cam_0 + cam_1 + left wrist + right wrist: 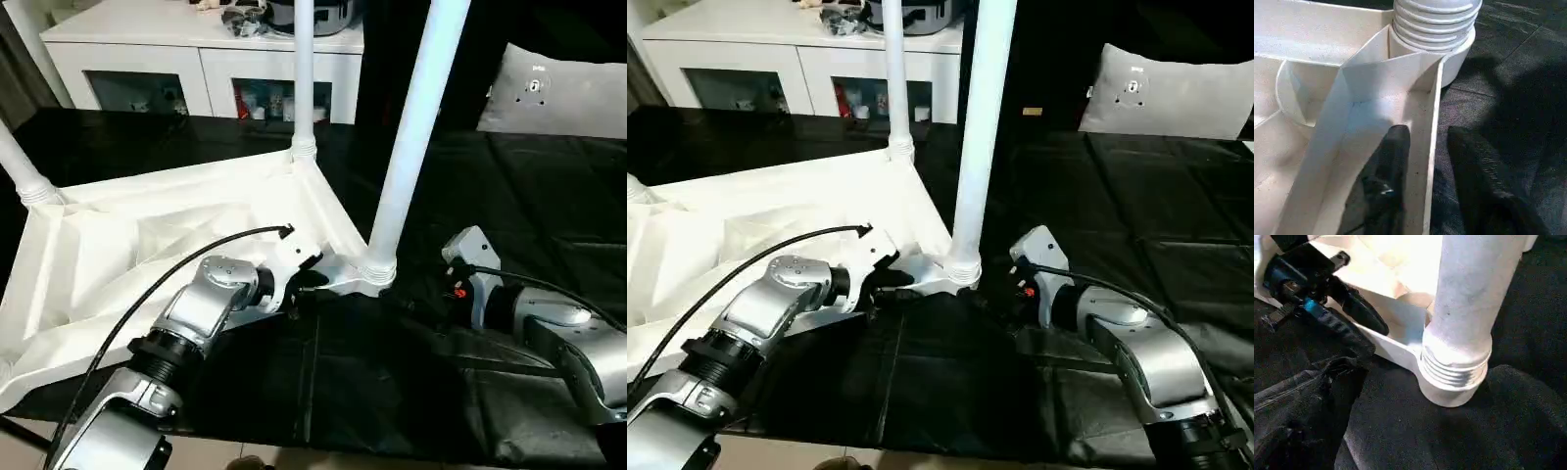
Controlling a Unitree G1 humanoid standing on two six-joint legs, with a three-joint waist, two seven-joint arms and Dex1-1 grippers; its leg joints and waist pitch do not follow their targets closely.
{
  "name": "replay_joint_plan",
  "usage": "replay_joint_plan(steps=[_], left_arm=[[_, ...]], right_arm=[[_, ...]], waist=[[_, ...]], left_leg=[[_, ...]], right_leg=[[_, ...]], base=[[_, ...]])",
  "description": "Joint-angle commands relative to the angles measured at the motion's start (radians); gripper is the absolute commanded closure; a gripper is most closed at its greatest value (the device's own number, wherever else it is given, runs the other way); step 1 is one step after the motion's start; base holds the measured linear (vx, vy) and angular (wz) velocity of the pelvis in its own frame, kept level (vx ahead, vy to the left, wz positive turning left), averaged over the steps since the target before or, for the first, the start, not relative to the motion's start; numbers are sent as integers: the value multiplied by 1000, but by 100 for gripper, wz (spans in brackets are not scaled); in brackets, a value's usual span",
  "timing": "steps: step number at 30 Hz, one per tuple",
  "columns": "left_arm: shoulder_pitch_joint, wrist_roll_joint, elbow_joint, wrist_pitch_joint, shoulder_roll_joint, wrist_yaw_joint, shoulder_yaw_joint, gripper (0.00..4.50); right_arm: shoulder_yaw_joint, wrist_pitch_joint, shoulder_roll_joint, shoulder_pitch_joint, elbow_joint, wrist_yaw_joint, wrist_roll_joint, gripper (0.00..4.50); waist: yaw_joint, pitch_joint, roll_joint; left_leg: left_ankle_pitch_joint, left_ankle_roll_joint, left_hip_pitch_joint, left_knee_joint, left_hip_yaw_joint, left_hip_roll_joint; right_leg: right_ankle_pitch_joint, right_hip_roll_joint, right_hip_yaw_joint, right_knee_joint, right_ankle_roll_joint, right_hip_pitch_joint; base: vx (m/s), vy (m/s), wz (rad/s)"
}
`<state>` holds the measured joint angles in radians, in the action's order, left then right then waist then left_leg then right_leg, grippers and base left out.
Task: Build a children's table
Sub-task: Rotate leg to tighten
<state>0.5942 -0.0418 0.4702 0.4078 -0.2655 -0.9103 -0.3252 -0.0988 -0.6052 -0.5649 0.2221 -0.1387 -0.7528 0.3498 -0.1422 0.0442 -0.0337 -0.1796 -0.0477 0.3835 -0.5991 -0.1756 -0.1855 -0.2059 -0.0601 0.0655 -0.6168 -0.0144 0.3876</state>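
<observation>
The children's table top (147,255) lay upside down on a black cloth (950,392), ribbed underside up. Three legs stood in corner sockets: a near leg (411,137) by the pincers, a far leg (304,78), and a third leg (20,166) at the picture's left edge. The fourth corner lay out of frame, so that leg could not be judged; three of four looked placed.

Left pincer (1427,161) straddled the top's edge wall beside the near socket, one finger inside the rim and one outside; whether it actually pinched the wall could not be told. Right pincer (1014,294) sat near the socket's base, jaws wide apart, holding nothing.

The wrist views showed exposed threads (1454,372) above the socket (1459,58), so the near leg probably was not fully screwed home. The head views showed the overall layout, a white cabinet (196,59) and a grey cushion (1166,93) behind.
</observation>
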Motion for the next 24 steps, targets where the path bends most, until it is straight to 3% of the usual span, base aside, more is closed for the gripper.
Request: replay_joint_plan(steps=[1,4,6,9,11,15,20,24], left_arm=[[11,11,27,-14,-4,0,-10,337],[8,15,36,-23,0,-1,-7,344],[4,19,39,-31,-3,-3,-8,381],[-2,20,42,-51,-9,-15,-11,384],[-7,25,43,-68,-16,-26,-19,423],[-12,74,65,-117,-40,-24,-56,445],[-9,103,82,-143,-57,-48,-83,445],[-20,77,52,-178,-83,-146,-95,445]], right_arm=[[6,-6,-13,-3,-18,-12,3,0],[7,-7,-15,-2,-16,-15,3,0],[8,-6,-15,0,-13,-17,3,0],[8,-2,-14,8,-4,-18,0,0],[8,-1,-14,11,0,-19,-1,0],[5,5,-13,19,11,-26,-5,0],[3,15,-14,28,25,-37,-8,0],[6,29,-23,38,43,-60,-4,0]], waist=[[0,-61,7],[-1,-61,7],[-1,-61,8],[-1,-62,9],[-1,-61,11],[0,-61,11],[2,-61,10],[1,-62,12]], left_leg=[[-171,17,-20,69,23,-50],[-179,14,-20,70,23,-51],[-179,14,-21,70,23,-51],[-170,18,-20,70,23,-51],[-170,19,-20,71,23,-51],[-168,19,-19,71,23,-51],[-173,15,-20,71,22,-52],[-158,21,-19,70,21,-51]], right_leg=[[-131,-92,-51,76,-183,-44],[-154,-95,-52,78,-178,-45],[-155,-94,-52,78,-177,-44],[-151,-95,-51,78,-176,-44],[-155,-94,-51,78,-174,-44],[-154,-95,-52,77,-169,-44],[-153,-96,-52,77,-173,-43],[-146,-97,-52,76,-176,-44]], base=[[0,0,0],[0,0,0],[0,0,0],[0,0,0],[0,0,0],[0,0,0],[0,0,0],[0,0,0]])
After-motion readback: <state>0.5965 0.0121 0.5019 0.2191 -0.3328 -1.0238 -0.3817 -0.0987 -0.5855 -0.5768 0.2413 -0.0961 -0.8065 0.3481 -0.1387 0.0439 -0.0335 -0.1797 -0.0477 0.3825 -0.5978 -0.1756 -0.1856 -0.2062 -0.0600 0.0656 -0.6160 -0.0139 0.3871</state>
